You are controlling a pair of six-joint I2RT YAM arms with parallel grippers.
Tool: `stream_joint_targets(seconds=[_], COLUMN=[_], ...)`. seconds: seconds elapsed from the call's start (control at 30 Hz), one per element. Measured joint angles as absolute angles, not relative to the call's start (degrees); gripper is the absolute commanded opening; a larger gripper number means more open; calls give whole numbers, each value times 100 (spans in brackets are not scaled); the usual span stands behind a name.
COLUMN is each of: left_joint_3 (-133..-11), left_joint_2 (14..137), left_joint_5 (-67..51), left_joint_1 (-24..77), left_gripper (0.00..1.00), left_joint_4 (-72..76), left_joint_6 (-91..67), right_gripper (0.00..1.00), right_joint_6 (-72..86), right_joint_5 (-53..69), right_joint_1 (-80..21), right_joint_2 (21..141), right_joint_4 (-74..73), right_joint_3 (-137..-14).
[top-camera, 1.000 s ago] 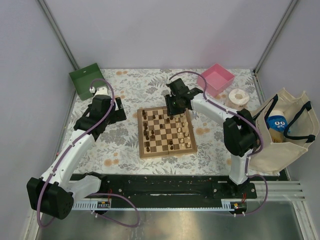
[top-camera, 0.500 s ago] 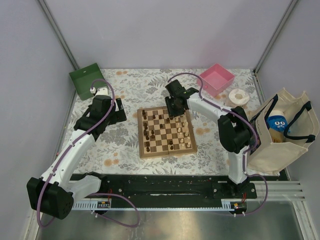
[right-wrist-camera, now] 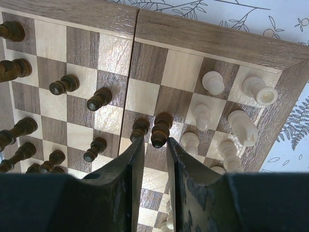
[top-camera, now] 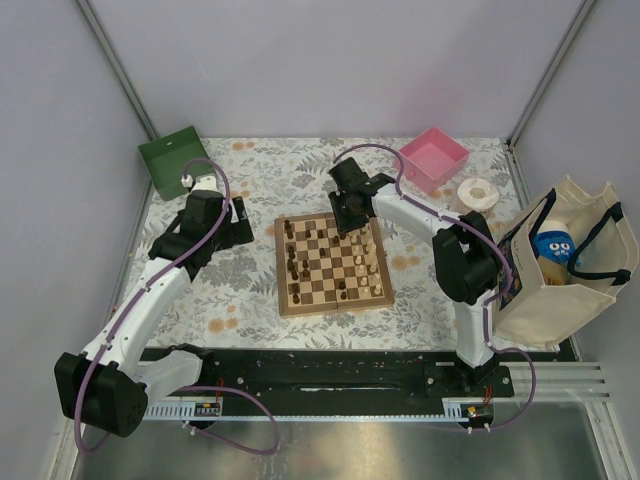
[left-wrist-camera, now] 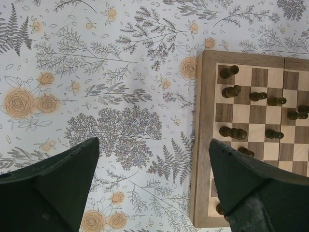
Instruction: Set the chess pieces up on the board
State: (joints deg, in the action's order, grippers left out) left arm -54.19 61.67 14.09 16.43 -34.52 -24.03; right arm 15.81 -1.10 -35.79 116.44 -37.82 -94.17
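Observation:
The board (top-camera: 333,306) lies mid-table with dark pieces (top-camera: 292,262) mostly on its left half and cream pieces (top-camera: 368,268) on its right. My right gripper (top-camera: 350,214) hovers over the board's far edge. In the right wrist view its jaws (right-wrist-camera: 153,141) stand only narrowly apart, either side of the head of a dark piece (right-wrist-camera: 161,123) that stands on a dark square. A small gap shows beside the left finger. Cream pieces (right-wrist-camera: 212,82) stand to its right. My left gripper (top-camera: 236,222) is wide open and empty (left-wrist-camera: 153,145) over the tablecloth, left of the board (left-wrist-camera: 202,145).
A green box (top-camera: 170,160) stands at the back left and a pink box (top-camera: 433,158) at the back right. A white tape roll (top-camera: 477,193) lies near it. A cream tote bag (top-camera: 545,300) holding a blue thing (top-camera: 552,250) stands at the right edge.
My right arm's elbow has swung in towards the board and the gripper has stayed over the far rows. The left arm has not moved.

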Motion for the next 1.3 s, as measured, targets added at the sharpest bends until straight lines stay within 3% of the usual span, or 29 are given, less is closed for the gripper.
stream_joint_targets(seconds=[0.47, 0.87, 1.3], left_joint_3=[-5428, -5754, -5802], left_joint_2=[6154, 5889, 5212], left_joint_5=[1328, 1308, 1684], left_joint_1=[1619, 1605, 1538], left_gripper=[99, 99, 99], left_joint_4=[-3653, -4128, -4504], left_joint_6=[-2401, -2300, -2099], right_gripper=[31, 13, 12], right_joint_6=[1562, 1522, 1433], right_joint_5=[-213, -222, -325], right_joint_1=[-3590, -3605, -3732], right_joint_2=[11725, 11727, 11714], right_joint_4=[-3870, -3885, -4018], right_joint_3=[-9474, -9494, -9874])
